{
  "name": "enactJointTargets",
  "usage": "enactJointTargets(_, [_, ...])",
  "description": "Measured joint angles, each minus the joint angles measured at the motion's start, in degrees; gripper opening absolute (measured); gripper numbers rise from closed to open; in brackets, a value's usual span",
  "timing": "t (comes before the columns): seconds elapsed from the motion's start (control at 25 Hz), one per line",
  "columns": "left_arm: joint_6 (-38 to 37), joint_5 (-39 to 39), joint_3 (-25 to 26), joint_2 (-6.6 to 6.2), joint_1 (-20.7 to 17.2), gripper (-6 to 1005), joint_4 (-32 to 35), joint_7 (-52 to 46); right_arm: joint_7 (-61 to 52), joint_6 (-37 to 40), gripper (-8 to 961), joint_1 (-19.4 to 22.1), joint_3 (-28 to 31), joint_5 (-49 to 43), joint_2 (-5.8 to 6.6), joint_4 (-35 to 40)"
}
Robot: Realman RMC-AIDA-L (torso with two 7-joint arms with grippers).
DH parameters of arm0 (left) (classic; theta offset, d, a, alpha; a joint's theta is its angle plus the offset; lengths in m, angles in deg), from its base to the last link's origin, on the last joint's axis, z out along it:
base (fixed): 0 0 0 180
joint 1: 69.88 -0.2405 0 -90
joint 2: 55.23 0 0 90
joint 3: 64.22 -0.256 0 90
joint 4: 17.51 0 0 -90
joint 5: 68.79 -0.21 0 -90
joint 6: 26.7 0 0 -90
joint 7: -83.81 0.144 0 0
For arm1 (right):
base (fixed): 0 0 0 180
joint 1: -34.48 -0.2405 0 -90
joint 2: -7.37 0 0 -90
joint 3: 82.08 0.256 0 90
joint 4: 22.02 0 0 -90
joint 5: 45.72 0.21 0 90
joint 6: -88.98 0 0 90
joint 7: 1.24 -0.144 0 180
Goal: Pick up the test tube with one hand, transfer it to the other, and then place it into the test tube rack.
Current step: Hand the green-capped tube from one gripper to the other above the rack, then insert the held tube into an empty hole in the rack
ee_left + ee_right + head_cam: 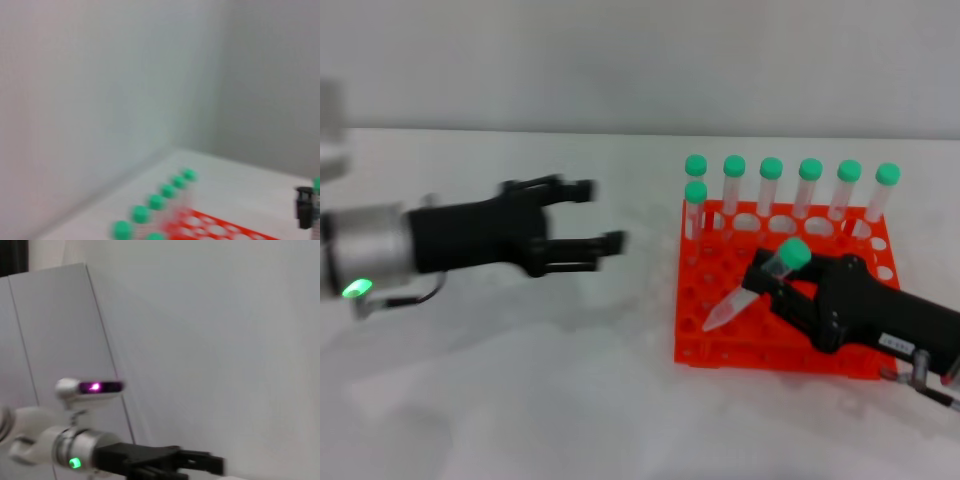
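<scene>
My right gripper [768, 272] is shut on a green-capped test tube [735, 305] and holds it tilted over the orange test tube rack [720, 352], cap up and pointed tip down toward the rack's front-left holes. My left gripper [598, 215] is open and empty, hovering above the table left of the rack, fingers pointing toward it. Several other green-capped tubes [771, 185] stand upright in the rack's back row. The left wrist view shows the rack [220, 227], those tubes [157, 201] and the right gripper [304, 210] at the edge. The right wrist view shows the left gripper [200, 462].
The white table [520, 380] extends left of and in front of the rack. A pale wall [620, 60] rises behind the table. The right wrist view shows the left arm's wrist camera and green ring light [75, 462].
</scene>
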Motion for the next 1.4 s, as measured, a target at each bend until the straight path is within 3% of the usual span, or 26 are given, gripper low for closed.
enactJointTargets(0.2, [0.36,15.11,0.08,0.26,-10.82,894,3.08,7.06,-0.01,-3.82,215,-2.15,0.15,0.14,0.46,1.15])
enactJointTargets(0.36, [1.13,26.01,0.08,0.30,-20.04,893,10.26,16.21,-0.13,-8.00,217,-4.57,0.20,0.11,0.60,1.56])
enactJointTargets(0.48, [1.82,31.59,0.08,0.32,-25.80,893,16.08,23.18,-0.13,-11.03,218,-5.70,0.27,0.14,0.60,2.63])
enactJointTargets(0.68, [2.61,35.23,0.13,0.42,-31.61,893,22.74,30.04,-0.30,-15.82,219,-6.35,0.35,0.14,0.74,5.17])
enactJointTargets(1.0, [3.34,36.21,0.34,0.56,-35.47,894,27.75,34.08,-0.07,-21.75,222,-6.82,0.35,-0.08,0.82,5.85])
enactJointTargets(1.4, [4.40,35.11,0.20,0.57,-35.96,894,29.69,34.44,1.00,-26.70,226,-7.53,1.13,-0.33,0.53,5.89])
